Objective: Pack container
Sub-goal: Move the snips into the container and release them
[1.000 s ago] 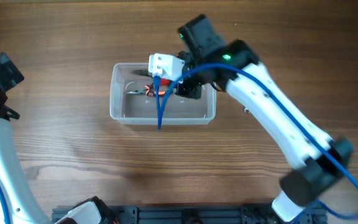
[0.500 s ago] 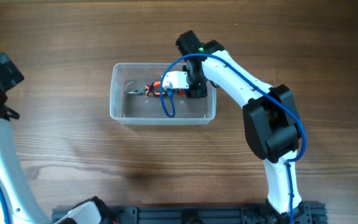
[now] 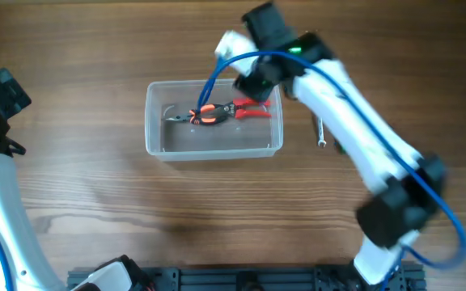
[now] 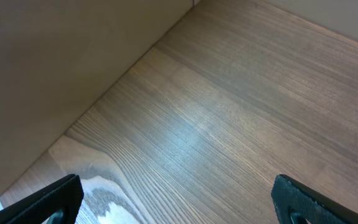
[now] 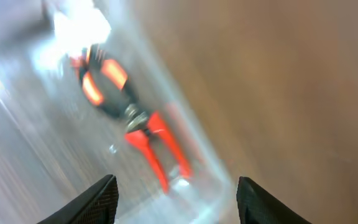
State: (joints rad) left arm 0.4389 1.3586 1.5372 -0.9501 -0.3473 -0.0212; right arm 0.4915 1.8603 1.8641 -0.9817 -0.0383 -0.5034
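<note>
Wood table; tools visible in container; unclear item at its 3 o'clock. Left gripper gaped wide, right gripper part open, both empty.

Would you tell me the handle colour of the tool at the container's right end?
Red handles, shown best in the right wrist view.

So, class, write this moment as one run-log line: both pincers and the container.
left pincer: open, empty | right pincer: open, empty, by container | container holds: orange-black pliers, red-handled pliers

Likely a lab: wooden table
</note>
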